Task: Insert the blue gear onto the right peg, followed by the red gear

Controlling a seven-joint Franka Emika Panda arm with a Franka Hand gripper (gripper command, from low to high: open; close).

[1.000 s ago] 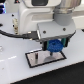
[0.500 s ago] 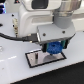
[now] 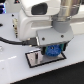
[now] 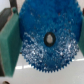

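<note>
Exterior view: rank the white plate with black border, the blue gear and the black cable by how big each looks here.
1. White plate with black border, partly hidden.
2. Black cable: long but thin, so its rank against the plate is unsure.
3. Blue gear, held between the fingers, partly covered.

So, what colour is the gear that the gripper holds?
Bright blue. The blue gear fills the wrist view, which shows it best, with a dark hole at its centre.
</note>
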